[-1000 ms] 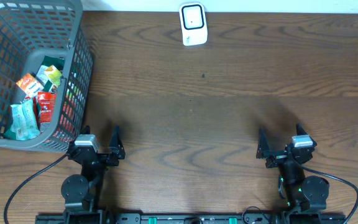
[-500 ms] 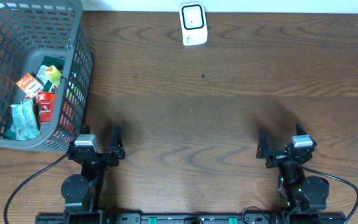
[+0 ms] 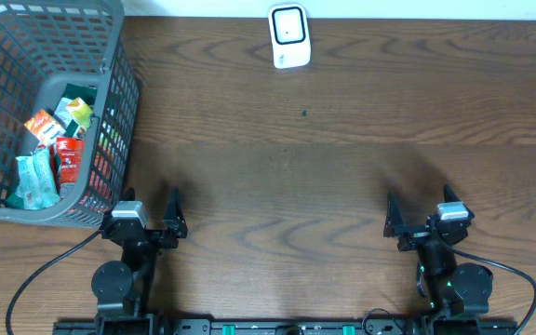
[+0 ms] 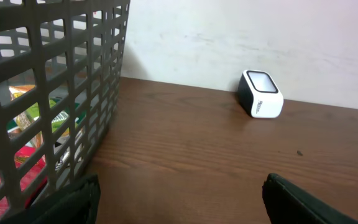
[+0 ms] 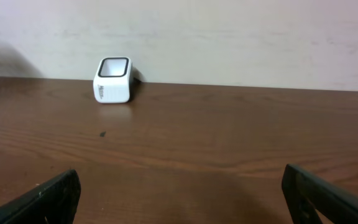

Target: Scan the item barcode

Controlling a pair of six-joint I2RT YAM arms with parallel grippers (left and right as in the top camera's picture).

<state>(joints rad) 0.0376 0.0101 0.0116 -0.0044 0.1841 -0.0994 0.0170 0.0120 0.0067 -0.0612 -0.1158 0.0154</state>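
At the bottom of the overhead frame, the left gripper (image 3: 150, 212) and right gripper (image 3: 420, 212) are each spread wide and hold nothing. The snack packets (image 3: 49, 154) lie inside the grey basket (image 3: 119, 88) at upper left. The white scanner (image 3: 288, 35) stands at top centre of the desk (image 3: 342, 167).

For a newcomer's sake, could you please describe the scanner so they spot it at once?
Look along the far edge of the table. The scanner stands there alone, right of the basket: a small white box with a dark-rimmed window.

Even, soft indoor light; sharp frames, faint shadows.
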